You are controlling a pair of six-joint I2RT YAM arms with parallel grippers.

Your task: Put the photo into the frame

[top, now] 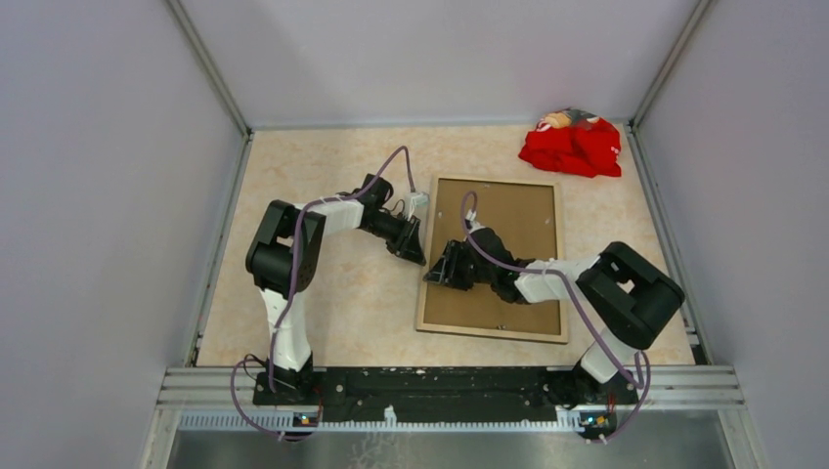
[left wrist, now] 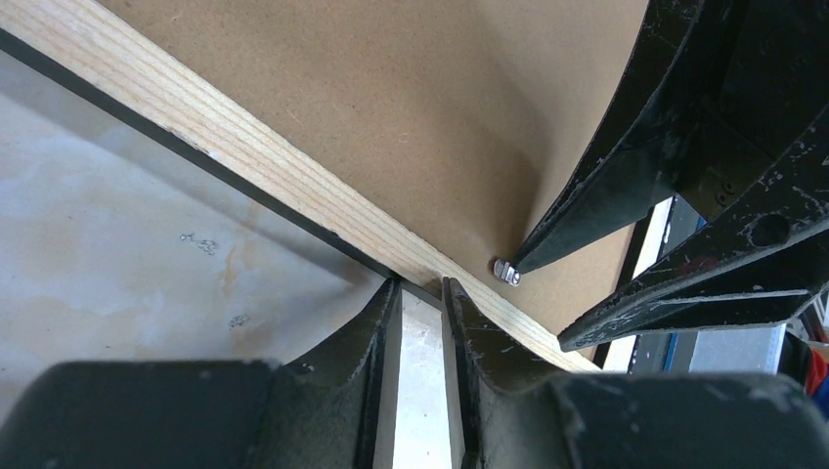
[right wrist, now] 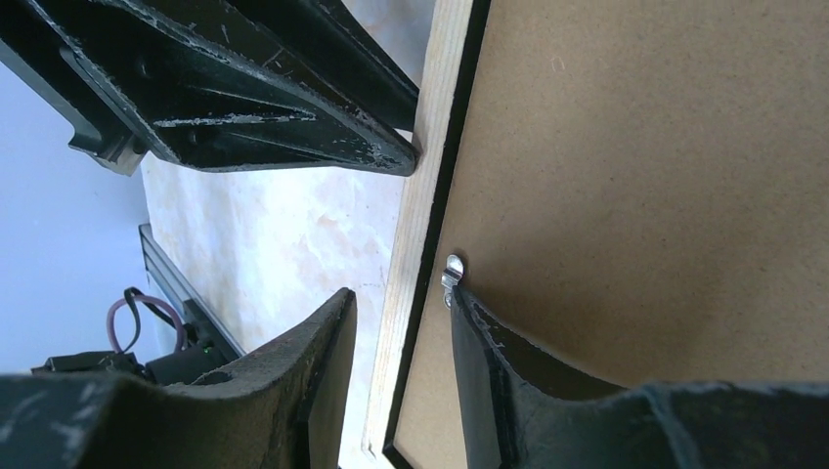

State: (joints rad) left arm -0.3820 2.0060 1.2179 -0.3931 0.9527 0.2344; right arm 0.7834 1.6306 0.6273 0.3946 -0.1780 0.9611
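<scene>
The frame (top: 489, 332) lies face down on the table, tan wood back up, with the brown backing board (top: 518, 220) set in it. The photo is hidden. My left gripper (top: 415, 252) is slightly open and empty, its tips (left wrist: 420, 285) touching the outer side of the frame's left rail (left wrist: 244, 161). My right gripper (top: 437, 269) is open and straddles that rail (right wrist: 415, 244). Its midpoint (right wrist: 401, 298) is over the wood, and one finger rests on the board (right wrist: 665, 176) at a small metal clip (right wrist: 452, 269). The clip also shows in the left wrist view (left wrist: 505, 272).
A red cloth bundle (top: 572, 147) lies at the back right corner. Grey walls close in the table on three sides. A metal rail (top: 450, 381) with the arm bases runs along the near edge.
</scene>
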